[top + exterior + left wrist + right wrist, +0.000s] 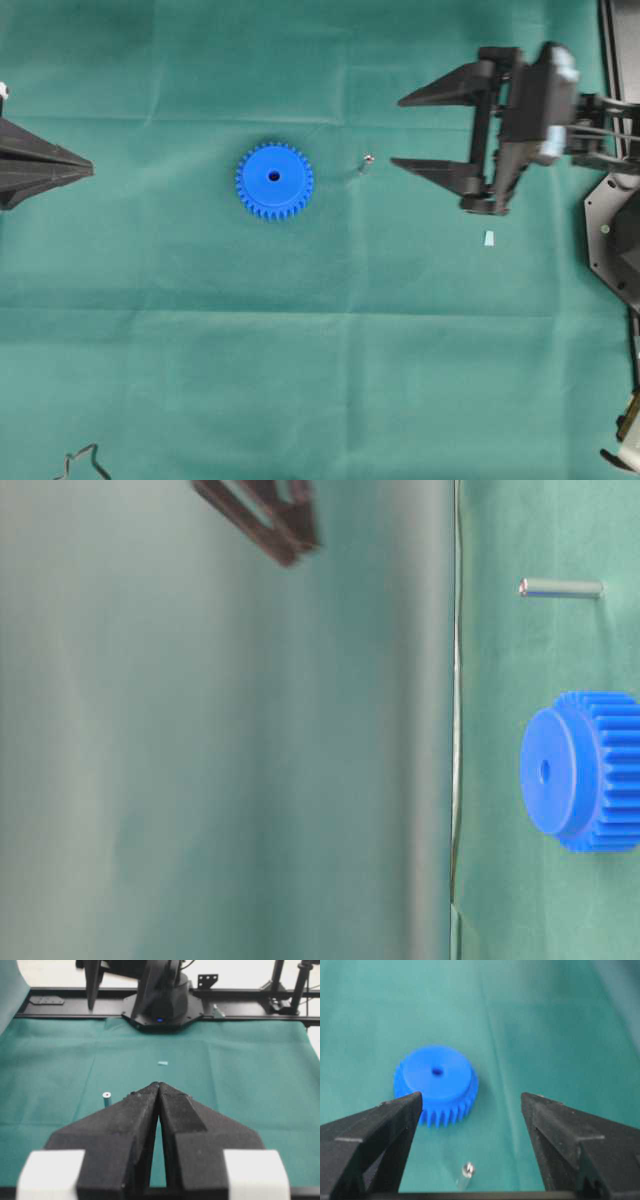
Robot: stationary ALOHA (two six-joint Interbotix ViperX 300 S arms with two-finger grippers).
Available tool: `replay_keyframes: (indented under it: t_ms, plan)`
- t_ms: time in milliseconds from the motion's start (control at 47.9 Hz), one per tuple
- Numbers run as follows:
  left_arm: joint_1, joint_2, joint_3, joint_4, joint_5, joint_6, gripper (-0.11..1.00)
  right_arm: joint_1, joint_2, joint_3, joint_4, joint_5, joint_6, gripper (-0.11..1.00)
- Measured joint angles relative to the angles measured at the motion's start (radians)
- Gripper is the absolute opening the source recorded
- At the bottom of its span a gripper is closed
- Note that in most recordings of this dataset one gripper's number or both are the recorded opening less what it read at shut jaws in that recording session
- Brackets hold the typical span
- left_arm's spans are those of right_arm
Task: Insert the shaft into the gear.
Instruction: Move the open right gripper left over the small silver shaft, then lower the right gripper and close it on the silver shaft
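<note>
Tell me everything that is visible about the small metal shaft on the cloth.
The shaft is a tiny, thin, silvery-grey pin that looks like metal, with flat round ends. It stands upright on the green cloth, apart from the blue gear and not yet in its centre hole. Nothing touches it except the cloth. It stands between the gear and the right gripper, whose jaws are open.

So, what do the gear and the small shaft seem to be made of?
The gear looks like moulded plastic: uniform bright blue, matte, with no metallic shine. The shaft looks like metal: silvery-grey, smooth, with a light streak along its length and a shiny end face. Neither is certain from looks alone.
</note>
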Motion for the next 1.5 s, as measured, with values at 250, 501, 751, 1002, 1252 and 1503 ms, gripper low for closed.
replay_keyframes:
  t_ms: [250,501,751,1002,1252,1503]
  plan:
    - [0.0,0.003,0.0,0.0,0.0,0.0,0.0,-0.037,0.209,-0.015,0.038,-0.028,0.003,0.84]
    - [0.0,0.005,0.002,0.0,0.002,-0.002,0.0,-0.038,0.347,-0.017,0.072,-0.087,0.003,0.84]
    - [0.0,0.005,0.0,0.002,0.002,-0.003,0.0,-0.038,0.414,-0.017,0.081,-0.133,0.003,0.81]
    - [0.0,0.005,0.002,0.0,0.002,-0.005,0.0,-0.038,0.42,-0.018,0.081,-0.144,0.003,0.72]
    - [0.0,0.005,0.0,0.0,0.002,-0.003,0.0,-0.038,0.419,-0.018,0.081,-0.144,0.002,0.21]
    - [0.0,0.005,0.0,0.0,0.012,-0.003,0.0,-0.035,0.42,-0.018,0.072,-0.144,-0.002,0.18]
